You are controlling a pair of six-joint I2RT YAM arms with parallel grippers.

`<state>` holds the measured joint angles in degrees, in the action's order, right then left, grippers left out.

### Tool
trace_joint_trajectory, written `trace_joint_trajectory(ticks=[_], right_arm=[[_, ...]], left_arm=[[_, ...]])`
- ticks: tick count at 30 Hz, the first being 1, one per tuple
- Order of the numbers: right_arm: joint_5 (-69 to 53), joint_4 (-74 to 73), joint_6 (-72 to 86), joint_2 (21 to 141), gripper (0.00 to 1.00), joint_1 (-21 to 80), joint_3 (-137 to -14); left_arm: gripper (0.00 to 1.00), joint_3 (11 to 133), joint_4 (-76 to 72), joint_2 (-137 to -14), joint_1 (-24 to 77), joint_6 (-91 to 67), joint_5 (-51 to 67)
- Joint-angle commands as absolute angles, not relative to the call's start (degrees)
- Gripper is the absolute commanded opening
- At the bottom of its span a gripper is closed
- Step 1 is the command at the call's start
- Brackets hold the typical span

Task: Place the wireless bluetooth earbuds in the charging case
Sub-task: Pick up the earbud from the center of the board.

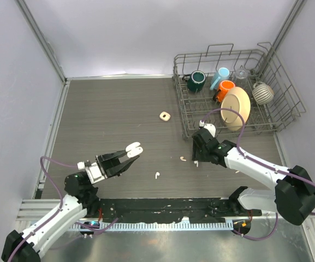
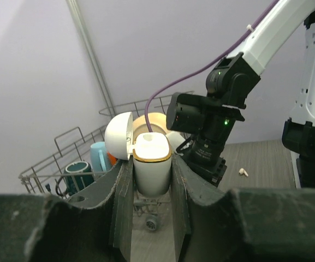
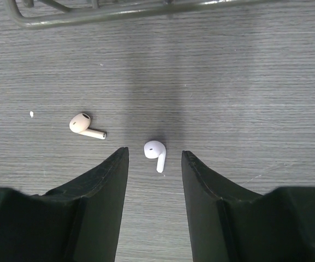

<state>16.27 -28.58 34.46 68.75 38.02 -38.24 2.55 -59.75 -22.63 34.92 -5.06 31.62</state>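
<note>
a grey wood-grain tabletop [image 1: 119, 109] lies between pale lavender walls, with a wire dish rack [image 1: 185, 117] at its far right corner holding a dark green mug [image 1: 196, 81], an orange cup [image 1: 225, 87] and a cream plate [image 1: 237, 107]. the left gripper [image 1: 125, 157] is raised over the near left of the tabletop and is clamped narrow on the charging case [image 2: 152, 164], a white case with a gold rim, gripped by its sides between the two fingers [image 2: 122, 191]; its lid [image 2: 119, 136] is swung open to the left, and whether anything sits inside cannot be told. the right gripper [image 3: 153, 164] is low over the tabletop just in front of the rack, jaws partly apart and pointing down, with a white earbud [image 3: 155, 152] lying flat between the fingertips and touching neither of them. a cream earbud [image 3: 85, 125] lies on the tabletop just to the left of that gripper, outside its jaws. a third earbud [image 1: 157, 175] lies nearer the arms' bases, between the two grippers. a second case [image 1: 165, 115], small, cream and closed, sits alone on the tabletop to the left of the rack, well apart from both grippers.
</note>
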Motion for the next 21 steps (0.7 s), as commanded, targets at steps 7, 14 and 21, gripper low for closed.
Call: trace_joint_trajectory(ticks=[7,14,21], right_arm=[[13.1,-23.9,34.8,70.8,0.46,37.8,-37.4],[13.7,-25.6,33.7,73.7,0.47,37.9,-38.3],[13.5,-26.4,33.8,74.6,0.5,37.8,-37.9]], left_arm=[[0.0,2.9,-66.9,-27.6,35.2,-6.1,33.3],[0.0,2.5,-64.7,-25.3,35.2,-5.6,32.6],[0.0,2.3,-62.3,-23.0,35.2,-5.1,32.3]])
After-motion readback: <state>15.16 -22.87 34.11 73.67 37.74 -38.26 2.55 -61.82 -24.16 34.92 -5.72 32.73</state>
